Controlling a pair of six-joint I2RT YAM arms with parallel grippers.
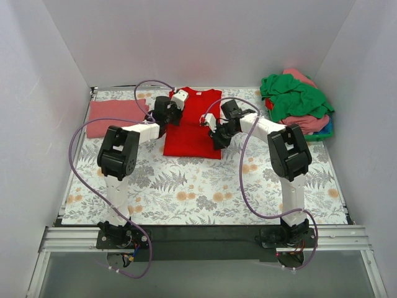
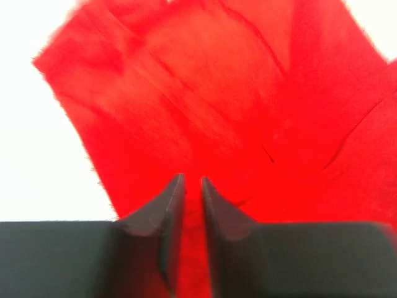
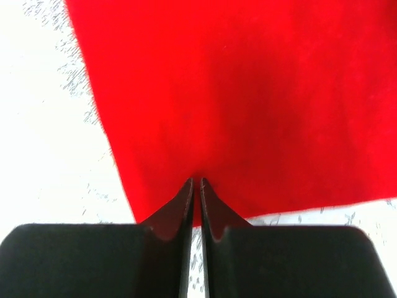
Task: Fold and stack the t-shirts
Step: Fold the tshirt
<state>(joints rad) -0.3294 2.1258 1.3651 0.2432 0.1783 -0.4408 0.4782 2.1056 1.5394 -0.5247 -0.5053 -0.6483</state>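
Two grippers meet a bright red short-sleeved cloth t-shirt [image 1: 192, 133] lying flat on a grey floral-patterned tablecloth [image 1: 198, 186].

Mid-table, the shirt lies as a narrow upright rectangle with an arm at each long side. The left gripper [image 2: 192, 180] is at its left edge, jaws slightly open and raised above the table, with creased red cloth beyond the tips, so it does not pinch the shirt. The right gripper [image 3: 196, 181] is at the lower right edge, jaws drawn almost together over the hem; whether cloth is caught between them I cannot tell. Left of the red shirt, apart from it, lies a folded dusty salmon-pink t-shirt [image 1: 111, 117]. At the far right corner sits a loose heap: a crumpled green t-shirt [image 1: 294, 96] on top, a pink t-shirt [image 1: 304, 123] under it and a blue t-shirt [image 1: 327, 131] showing at the edge.
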